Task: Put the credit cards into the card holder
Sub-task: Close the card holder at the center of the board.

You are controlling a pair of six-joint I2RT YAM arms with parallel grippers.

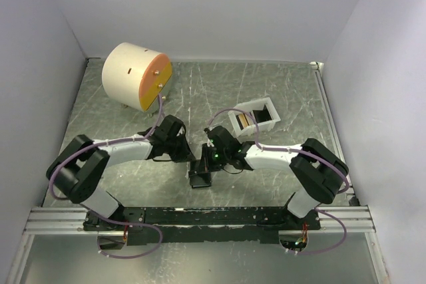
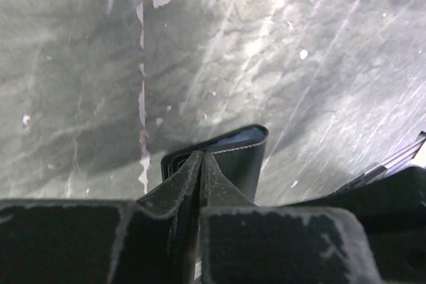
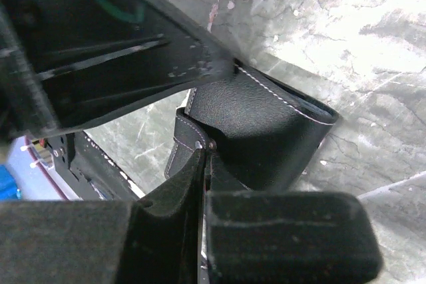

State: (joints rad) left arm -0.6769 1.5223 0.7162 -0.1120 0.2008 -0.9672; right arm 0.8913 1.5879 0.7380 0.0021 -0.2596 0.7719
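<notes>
Here, the scene in lines:

Holder: the black holder [image 1: 200, 176] is in the middle of the table [image 1: 279, 91], just in front of the arm bases, between the two tools. Both tools pinch it, so it cannot slide or fold shut by itself.

Left tool: the left tool [image 2: 200, 164] is closed on one flap of the holder [image 2: 233, 157]; its fingertips meet at the stitched edge. I think it does the moving.

Right tool: the right tool [image 3: 203, 154] is closed on another layer of the holder [image 3: 266, 124], near the seam. Holding still against the left tool probably spreads a pocket open.

Cards: some cards [image 1: 245, 121] stand on edge in the white tray [image 1: 269, 122], behind the right arm and well apart from the holder. I cannot tell if any card is already inside the holder.

Cylinder: the cream cylinder [image 1: 136, 76] lies at the far left, not involved.

Stage: my judgement is that the holder is being opened, and no card is being carried.
</notes>
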